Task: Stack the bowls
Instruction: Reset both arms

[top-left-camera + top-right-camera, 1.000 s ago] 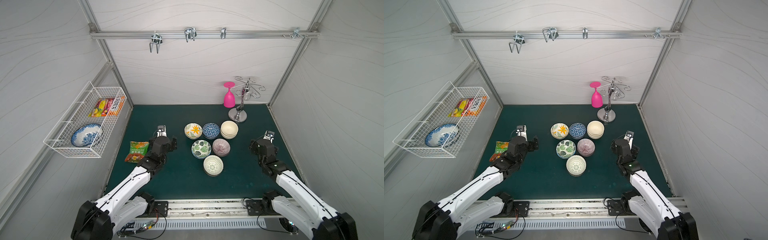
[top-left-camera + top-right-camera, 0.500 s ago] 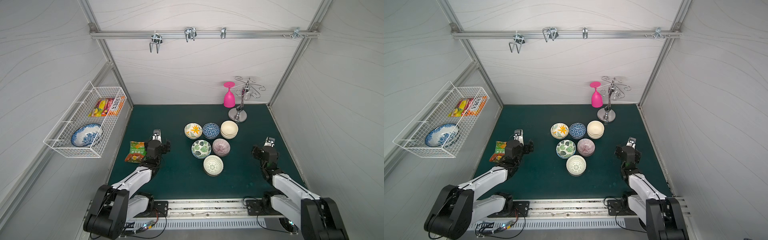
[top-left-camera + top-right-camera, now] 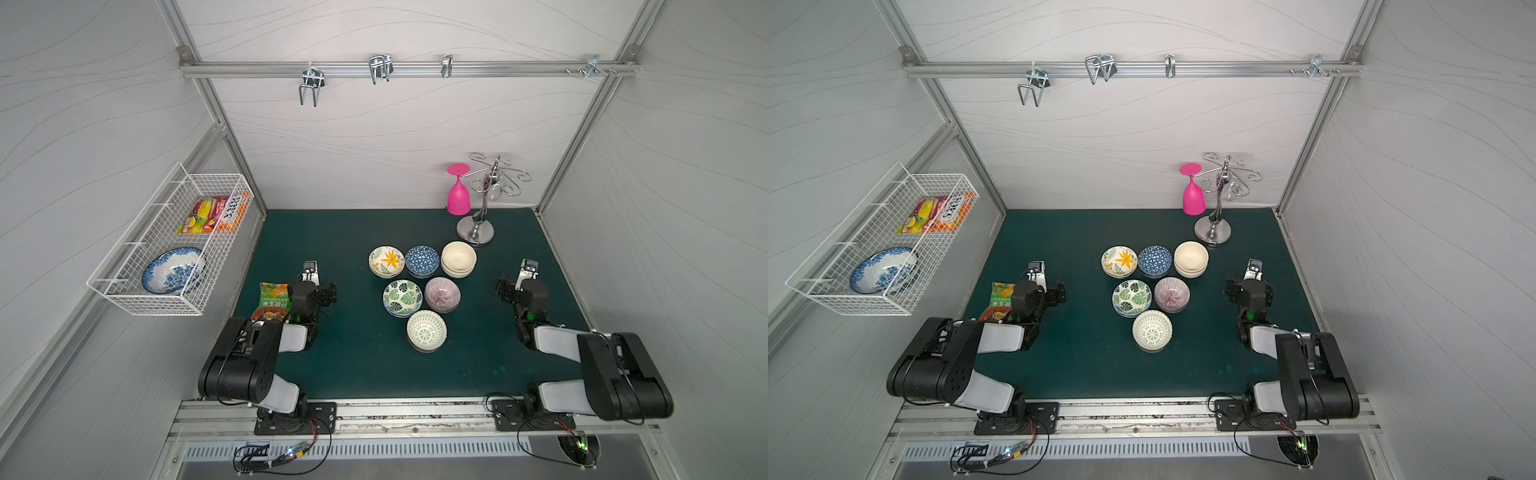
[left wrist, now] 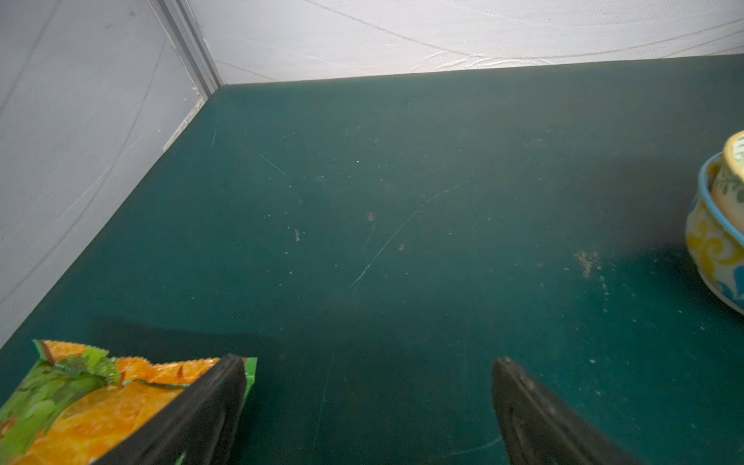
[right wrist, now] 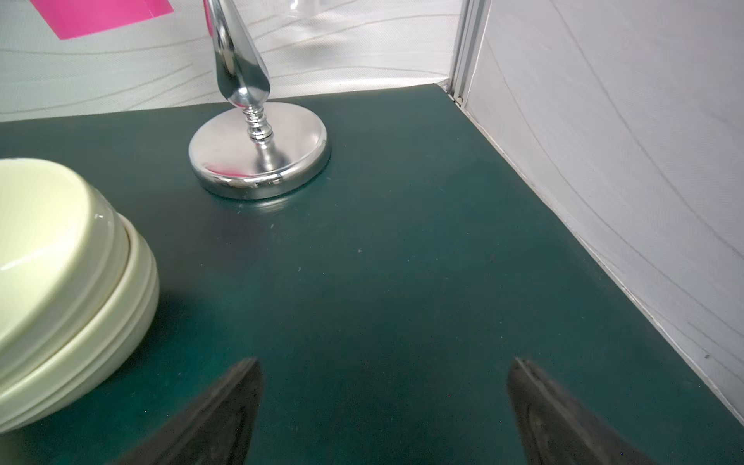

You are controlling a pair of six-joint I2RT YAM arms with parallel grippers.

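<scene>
While left tool [image 4: 368,362] and right tool [image 5: 386,362] stand spread and empty, bowls [image 3: 442,294] lie in six low piles mid-counter [image 3: 353,365], between both tools; cream pile [image 5: 60,282] nearest, to right tool's left.

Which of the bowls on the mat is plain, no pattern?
The cream bowl, right end of the back row, beside the chrome stand. It tops a cream stack; the other five visible bowls all carry patterns inside.
</scene>
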